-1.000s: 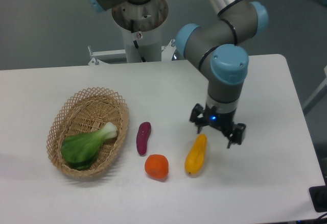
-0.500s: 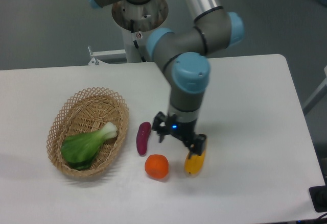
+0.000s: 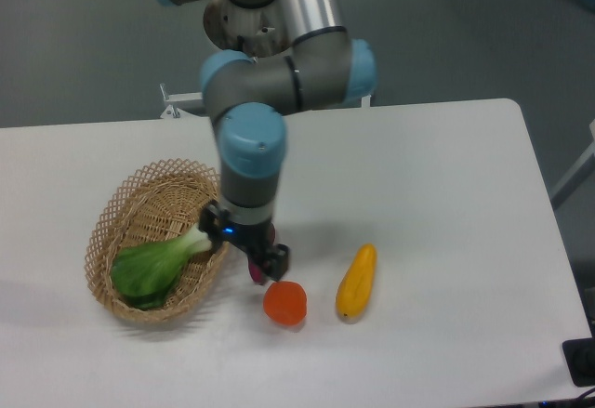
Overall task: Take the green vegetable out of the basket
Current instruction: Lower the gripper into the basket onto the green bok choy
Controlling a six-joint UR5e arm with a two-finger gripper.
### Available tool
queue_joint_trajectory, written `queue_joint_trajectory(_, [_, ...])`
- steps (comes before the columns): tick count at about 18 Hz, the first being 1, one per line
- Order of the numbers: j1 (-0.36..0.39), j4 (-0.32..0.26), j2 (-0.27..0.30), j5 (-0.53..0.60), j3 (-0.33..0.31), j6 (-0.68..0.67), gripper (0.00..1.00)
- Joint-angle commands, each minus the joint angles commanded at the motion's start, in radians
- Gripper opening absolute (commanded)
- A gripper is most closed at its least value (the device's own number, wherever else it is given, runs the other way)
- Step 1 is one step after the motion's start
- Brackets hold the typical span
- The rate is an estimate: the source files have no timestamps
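Note:
The green vegetable [image 3: 156,265], with dark green leaves and a pale stalk end, lies in the tan wicker basket [image 3: 130,205] at the left of the table. Its stalk points up and right toward the basket's right rim. My gripper [image 3: 244,246] hangs just right of that rim, over the purple piece, with its fingers spread apart and nothing between them. One finger [image 3: 277,261] shows low at the right. The gripper is close to the stalk end but apart from it.
A small purple eggplant-like piece [image 3: 254,269] is mostly hidden under the gripper. An orange round fruit [image 3: 284,302] lies just below it. A yellow elongated vegetable [image 3: 357,281] lies to the right. The arm's base stands at the back.
The arm has swung left across the table, from above the yellow vegetable to the basket's right rim. The vegetables have not moved. The gripper stays open.

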Motion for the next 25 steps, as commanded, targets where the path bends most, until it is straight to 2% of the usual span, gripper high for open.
queue_joint_trajectory(4, [-0.041,-0.003,-0.012,-0.003,-0.008,-0.012,1.00])
queue_joint_trajectory(7, [-0.069,-0.003,-0.017,0.001,-0.041,-0.012,1.00])
queue_joint_trajectory(18, [-0.086,0.005,-0.083,0.008,-0.048,-0.018,0.99])
queue_joint_trajectory(23, [-0.095,0.008,-0.101,0.009,-0.049,-0.072,0.76])
queue_joint_trajectory(25, [-0.095,0.009,-0.101,0.009,-0.049,-0.080,0.61])
